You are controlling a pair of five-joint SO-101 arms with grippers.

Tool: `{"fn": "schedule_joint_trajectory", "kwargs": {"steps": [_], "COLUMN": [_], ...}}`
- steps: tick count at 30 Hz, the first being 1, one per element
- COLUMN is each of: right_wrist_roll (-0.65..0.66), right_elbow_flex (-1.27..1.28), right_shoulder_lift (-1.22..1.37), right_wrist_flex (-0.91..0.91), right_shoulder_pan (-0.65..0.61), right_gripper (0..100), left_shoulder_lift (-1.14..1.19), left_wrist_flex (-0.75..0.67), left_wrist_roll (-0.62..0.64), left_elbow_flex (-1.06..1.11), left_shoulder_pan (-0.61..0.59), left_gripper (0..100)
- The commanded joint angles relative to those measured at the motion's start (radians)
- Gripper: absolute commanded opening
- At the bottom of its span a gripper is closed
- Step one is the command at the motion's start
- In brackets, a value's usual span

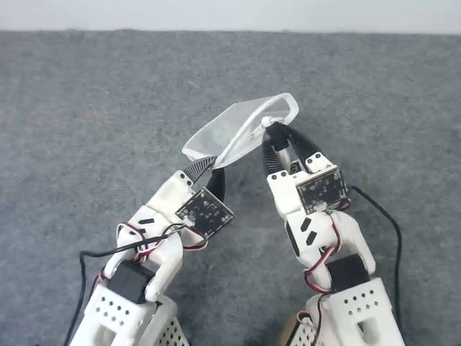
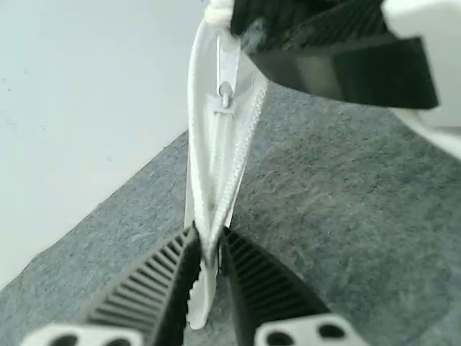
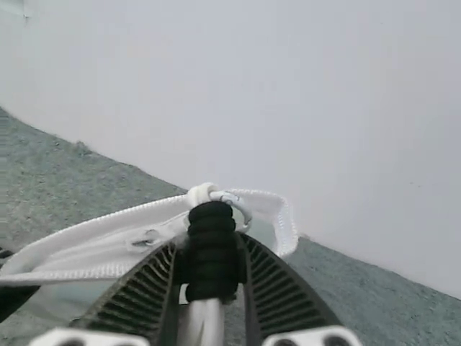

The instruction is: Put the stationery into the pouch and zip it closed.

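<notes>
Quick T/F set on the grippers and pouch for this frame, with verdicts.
1. The left gripper is shut on one end of the pouch. True.
2. The right gripper is clamped on a black ribbed piece at the pouch's zip end. True.
3. The pouch lies flat with no gripper near it. False: it hangs between the two grippers.
4. The zip slider sits nearer the right gripper than the left. True.
5. A person's hand holds the pouch. False: the grippers alone hold it.
</notes>
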Motion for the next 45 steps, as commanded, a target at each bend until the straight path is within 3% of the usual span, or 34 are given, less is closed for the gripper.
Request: {"fn": "schedule_joint_trajectory", "kwargs": {"steps": [1, 13, 27, 36, 38, 45], "right_wrist_roll": [-0.006, -0.015, -0.072, -0.002, 0.026, 0.1], "right_elbow_flex": [-0.101, -0.216, -0.35, -0.33, -0.321, -0.264], "right_shoulder_lift": [0.016, 0.354, 0.565, 0.489, 0.446, 0.285], "right_wrist_flex": [-0.044, -0.191, -0.197, -0.105, -0.059, 0.021], "right_shoulder_pan": [0.076, 0.177, 0.292, 0.16, 0.108, -0.058], "right_gripper": [0.6, 0.6, 0.6, 0.6, 0.6, 0.6], "left_shoulder_lift": [-0.008, -0.008, -0.008, -0.008, -0.008, -0.008], "left_wrist_flex": [-0.005, -0.005, -0.005, -0.006, -0.017, -0.032], "left_wrist_roll": [0.015, 0.015, 0.015, 0.015, 0.021, 0.25], "left_elbow_flex": [-0.007, -0.007, -0.007, -0.008, -0.008, -0.013], "left_shoulder_pan": [-0.017, -0.018, -0.018, -0.012, -0.011, -0.02], "left_gripper": [1, 1, 1, 2, 6, 25]}}
